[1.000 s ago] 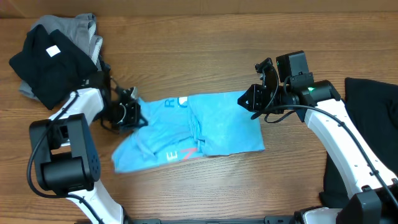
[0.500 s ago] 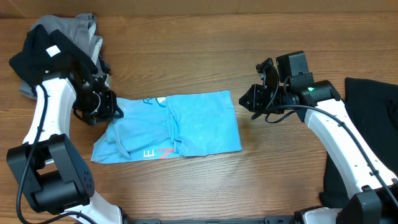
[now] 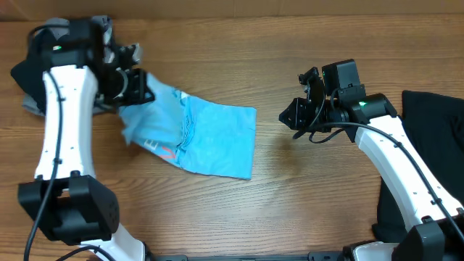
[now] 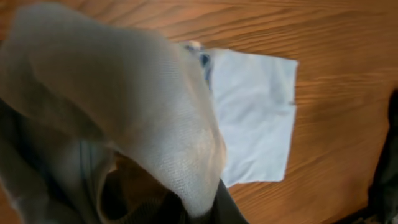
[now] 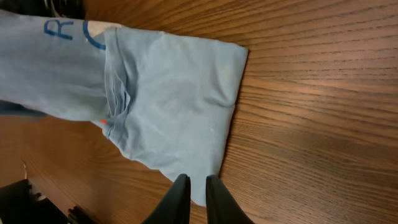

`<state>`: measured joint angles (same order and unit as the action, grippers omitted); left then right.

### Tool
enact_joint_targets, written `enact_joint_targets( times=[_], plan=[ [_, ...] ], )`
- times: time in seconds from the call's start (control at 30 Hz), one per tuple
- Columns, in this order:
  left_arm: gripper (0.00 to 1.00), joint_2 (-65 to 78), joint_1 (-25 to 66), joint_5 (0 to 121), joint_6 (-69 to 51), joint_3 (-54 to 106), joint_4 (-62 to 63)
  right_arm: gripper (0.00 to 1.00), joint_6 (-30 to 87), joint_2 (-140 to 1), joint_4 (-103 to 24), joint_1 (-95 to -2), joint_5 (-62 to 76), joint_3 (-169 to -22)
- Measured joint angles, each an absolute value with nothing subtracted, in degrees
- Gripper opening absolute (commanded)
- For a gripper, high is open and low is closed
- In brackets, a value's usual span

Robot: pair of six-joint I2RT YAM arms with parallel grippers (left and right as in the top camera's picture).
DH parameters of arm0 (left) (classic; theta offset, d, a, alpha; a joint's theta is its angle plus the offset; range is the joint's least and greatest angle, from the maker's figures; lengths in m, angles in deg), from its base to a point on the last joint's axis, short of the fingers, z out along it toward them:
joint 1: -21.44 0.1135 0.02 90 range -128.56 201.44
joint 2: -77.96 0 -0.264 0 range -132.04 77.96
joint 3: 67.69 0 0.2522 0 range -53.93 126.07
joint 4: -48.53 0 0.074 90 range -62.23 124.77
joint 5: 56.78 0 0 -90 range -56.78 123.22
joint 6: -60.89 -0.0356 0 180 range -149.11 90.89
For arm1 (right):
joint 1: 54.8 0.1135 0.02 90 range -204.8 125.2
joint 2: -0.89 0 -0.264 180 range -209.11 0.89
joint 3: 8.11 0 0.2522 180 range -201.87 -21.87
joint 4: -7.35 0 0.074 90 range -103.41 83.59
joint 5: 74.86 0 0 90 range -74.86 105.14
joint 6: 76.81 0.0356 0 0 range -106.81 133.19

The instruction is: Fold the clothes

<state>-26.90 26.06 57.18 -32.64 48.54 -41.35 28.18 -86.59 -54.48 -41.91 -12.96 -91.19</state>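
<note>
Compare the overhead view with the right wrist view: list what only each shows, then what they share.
Overhead only: the left gripper clamped on one end of the light blue T-shirt, plus a black garment at the right edge. Right wrist only: blue letters on the shirt, and that the right gripper is shut and empty. Both: the shirt and the wooden table.

The table (image 3: 217, 210) is wood: brown, clearly grained, with a smooth, faintly shiny finish. The light blue T-shirt (image 3: 210, 134) is soft matt cloth, creased along its folds. The bunched cloth (image 4: 124, 93) close to the left wrist camera shows a fine knit weave. The black T-shirt (image 3: 442, 116) is matt cloth too. The arm shells (image 3: 61, 123) look like smooth white plastic — slightly glossy — and the right gripper (image 5: 198, 182) is dark and matt.
</note>
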Motion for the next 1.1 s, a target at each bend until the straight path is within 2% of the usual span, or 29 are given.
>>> enact_joint_targets(
  times=[0.23,0.33,0.37,0.4,0.47,0.5,0.6,0.73,0.8,0.87,1.1],
  plan=[
    [0.04,-27.1,10.9,52.3,-23.5,48.5,-37.3,0.14,28.2,-86.6,-54.6,-41.9,-12.0,-91.2],
    [0.06,-27.6,4.0,48.7,-19.5,48.5,-36.4,0.17,28.2,-86.6,-54.7,-41.9,-11.4,-91.2],
    [0.12,-28.0,2.0,47.5,-18.2,48.5,-36.3,0.17,28.2,-86.6,-54.9,-41.9,-11.2,-91.2],
    [0.28,-28.5,-0.1,46.4,-17.0,48.5,-36.3,0.18,28.2,-86.6,-55.0,-41.9,-11.0,-91.2],
    [0.41,-29.8,-3.4,44.7,-15.1,48.5,-36.3,0.22,28.2,-86.6,-55.2,-42.0,-10.6,-91.2],
    [0.45,-30.6,-5.2,43.7,-14.0,48.5,-36.2,0.26,28.2,-86.6,-55.4,-42.0,-10.2,-91.2],
    [0.47,-31.9,-7.7,42.2,-12.5,48.5,-36.0,0.28,28.2,-86.6,-56.3,-42.1,-9.2,-91.2],
    [0.47,-32.1,-8.3,40.5,-11.6,49.0,-38.1,0.29,28.2,-86.6,-57.0,-42.1,-7.9,-91.2],
    [0.52,-32.1,-7.6,38.9,-11.5,50.3,-40.7,0.29,28.2,-86.6,-57.0,-42.1,-7.7,-91.2],
    [0.62,-32.1,-6.4,36.2,-11.5,52.2,-43.5,0.29,28.2,-86.6,-57.0,-42.1,-7.4,-91.2],
    [0.64,-32.1,1.1,33.0,-14.8,52.3,-41.9,0.29,28.2,-86.6,-57.0,-42.1,-7.1,-91.2]
  ],
)
